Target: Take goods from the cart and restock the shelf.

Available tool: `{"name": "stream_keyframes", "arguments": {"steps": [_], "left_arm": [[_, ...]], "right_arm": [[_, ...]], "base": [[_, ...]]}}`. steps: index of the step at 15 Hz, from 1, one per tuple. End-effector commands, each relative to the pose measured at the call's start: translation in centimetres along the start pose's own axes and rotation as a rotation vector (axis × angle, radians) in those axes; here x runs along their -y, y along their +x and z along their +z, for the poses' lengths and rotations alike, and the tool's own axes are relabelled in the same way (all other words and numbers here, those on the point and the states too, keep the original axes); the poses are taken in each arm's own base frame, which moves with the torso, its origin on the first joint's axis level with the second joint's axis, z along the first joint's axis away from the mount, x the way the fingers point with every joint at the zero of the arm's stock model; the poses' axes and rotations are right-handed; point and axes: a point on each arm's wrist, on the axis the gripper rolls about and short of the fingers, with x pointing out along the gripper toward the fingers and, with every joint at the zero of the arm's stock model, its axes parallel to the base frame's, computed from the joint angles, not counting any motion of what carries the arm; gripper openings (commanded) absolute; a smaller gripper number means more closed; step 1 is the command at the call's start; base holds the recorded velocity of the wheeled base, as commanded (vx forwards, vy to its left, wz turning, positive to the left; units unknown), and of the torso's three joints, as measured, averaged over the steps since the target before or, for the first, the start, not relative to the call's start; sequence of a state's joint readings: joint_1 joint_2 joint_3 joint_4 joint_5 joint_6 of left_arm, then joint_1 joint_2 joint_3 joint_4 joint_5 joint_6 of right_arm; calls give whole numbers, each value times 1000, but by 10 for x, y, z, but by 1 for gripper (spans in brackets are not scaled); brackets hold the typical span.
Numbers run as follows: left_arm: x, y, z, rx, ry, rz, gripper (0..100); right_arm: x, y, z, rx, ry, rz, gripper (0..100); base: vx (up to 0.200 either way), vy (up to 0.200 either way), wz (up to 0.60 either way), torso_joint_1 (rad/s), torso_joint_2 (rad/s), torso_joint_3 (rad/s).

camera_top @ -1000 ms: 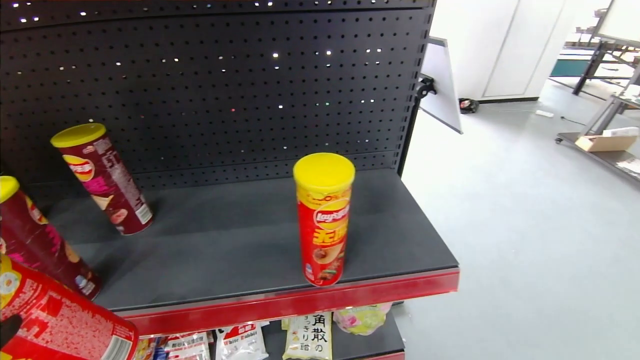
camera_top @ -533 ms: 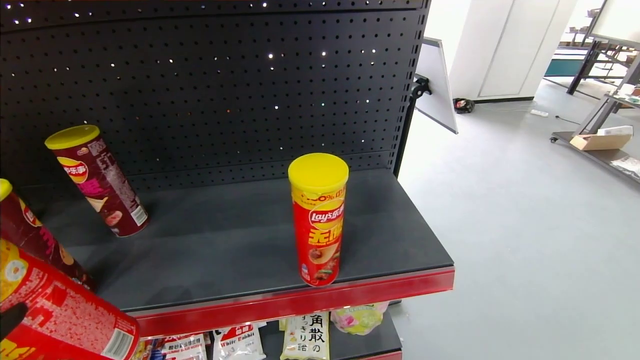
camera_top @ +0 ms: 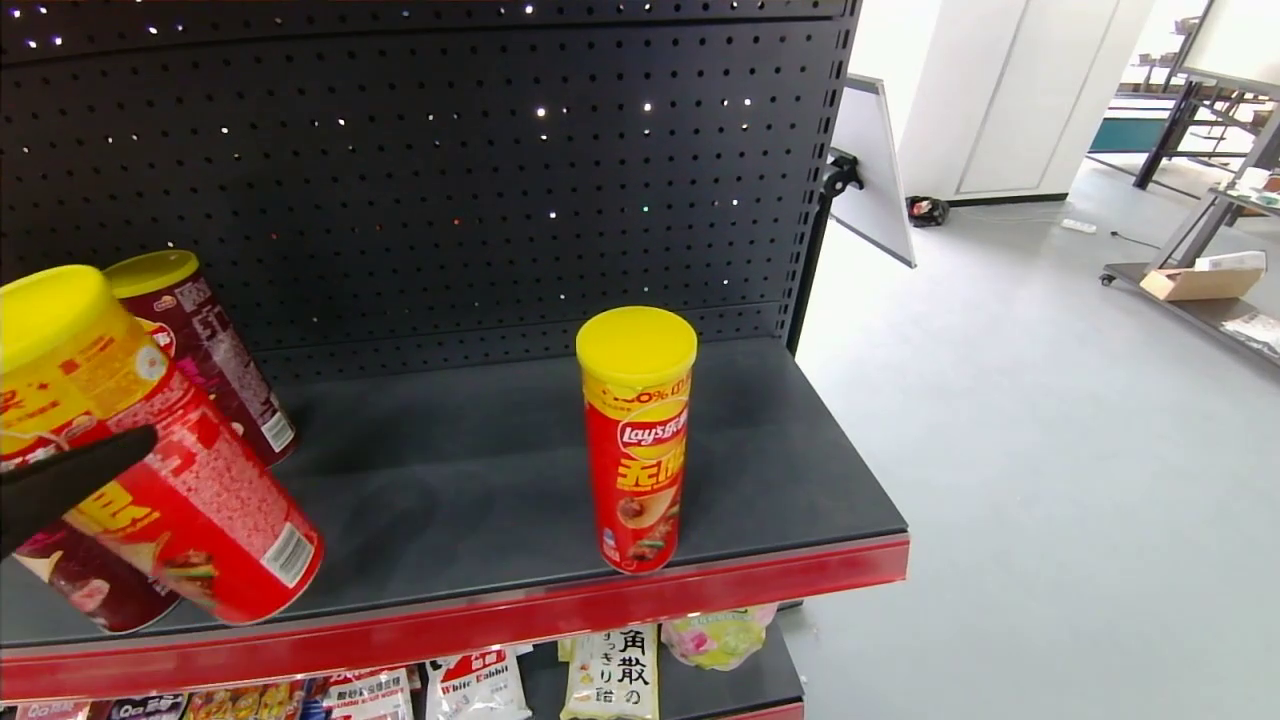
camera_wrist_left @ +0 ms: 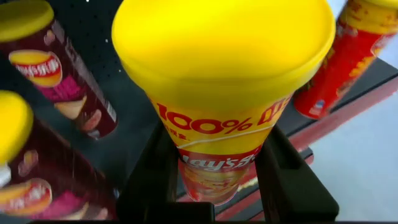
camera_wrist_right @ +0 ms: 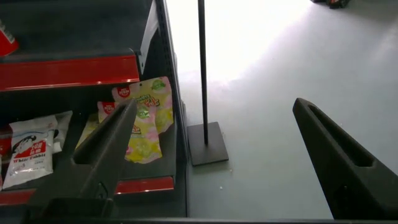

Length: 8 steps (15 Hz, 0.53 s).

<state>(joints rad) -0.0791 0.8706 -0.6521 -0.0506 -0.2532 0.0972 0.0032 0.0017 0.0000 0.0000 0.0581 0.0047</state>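
Head view first: my left end effector (camera_top: 70, 480) is clamped on a red can (camera_top: 190, 480) with a yellow lid, its dark fingers (camera_wrist_left: 152, 174) pressed on either side of the can's body. The red can leans, lid toward me, over the front left of the shelf (camera_top: 480, 480); I cannot tell whether its base touches the shelf. Just behind it stands a maroon can (camera_top: 205, 350) near the back panel (camera_top: 450, 200), and another maroon can (camera_top: 85, 585) sits partly hidden under the held one. A second red can (camera_top: 637, 440) stands upright at the shelf's front edge, well apart. My right end effector (camera_wrist_right: 214, 109) hangs low beside the lower shelf's snack bags (camera_wrist_right: 146, 118), jaws spread wide and holding nothing.
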Motion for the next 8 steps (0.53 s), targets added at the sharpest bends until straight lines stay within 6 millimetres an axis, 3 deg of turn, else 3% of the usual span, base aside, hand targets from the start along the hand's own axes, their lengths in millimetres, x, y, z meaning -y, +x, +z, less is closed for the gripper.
{"name": "stream_keyframes", "arguments": {"steps": [1,6,8], "left_arm": [[-9,36,-1,-82,-20,-12,0],[-14,60,0,-132,-34,-68,0],[-17,74,10,-131,-31,-73,0]], "right_arm": [[0,0,0,0,0,0,100],[0,0,0,0,0,0,100],[0,0,0,0,0,0,100]], "base": [[0,0,0,0,0,0],[0,0,0,0,0,0],[0,0,0,0,0,0]]}}
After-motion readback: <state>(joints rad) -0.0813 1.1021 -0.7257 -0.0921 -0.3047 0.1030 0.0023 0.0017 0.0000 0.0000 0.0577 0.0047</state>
